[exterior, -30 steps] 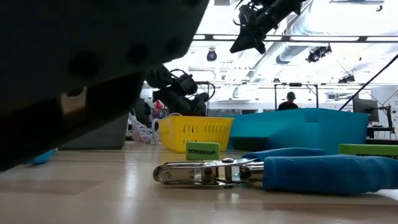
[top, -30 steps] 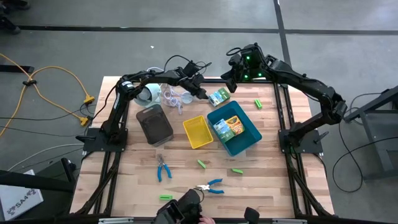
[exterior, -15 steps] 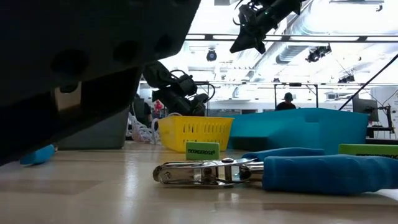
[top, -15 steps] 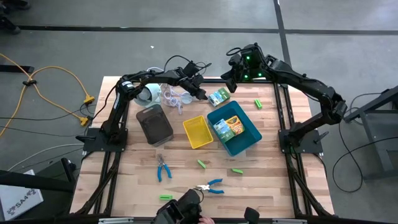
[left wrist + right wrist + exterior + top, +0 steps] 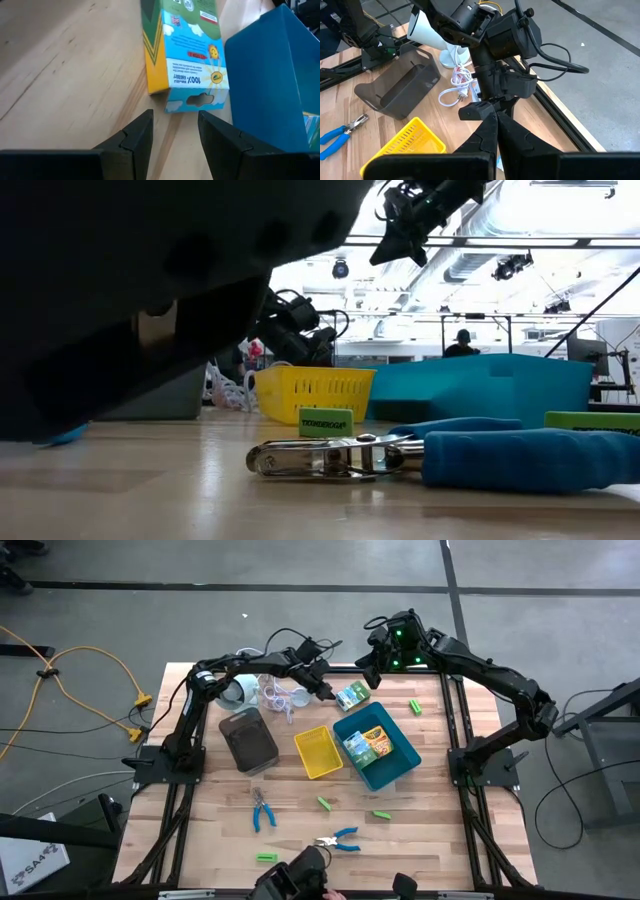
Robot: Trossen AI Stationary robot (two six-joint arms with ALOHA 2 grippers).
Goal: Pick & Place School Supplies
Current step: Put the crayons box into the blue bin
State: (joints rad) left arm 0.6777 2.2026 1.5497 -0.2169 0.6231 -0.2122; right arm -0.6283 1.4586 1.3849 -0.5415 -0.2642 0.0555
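Grey tray: on the left part of the table, with the white cord just behind it.
Left gripper: low over the back of the table, fingers apart and holding nothing. It sits just beside the crayon box.
Crayon box: lies flat on the wood at the back, right by the far corner of the blue tray. In the left wrist view its end is just past the open fingers.
Yellow tray: in the middle, just left of the blue tray.
Blue tray: right of the yellow one, with two printed packs inside.
Pliers: one pair lies in front of the grey tray, the other near the front edge.
Green blocks: one at the front left, two in front of the trays, one at the back right.
Right gripper: up in the air over the back edge, fingers pressed together, empty.
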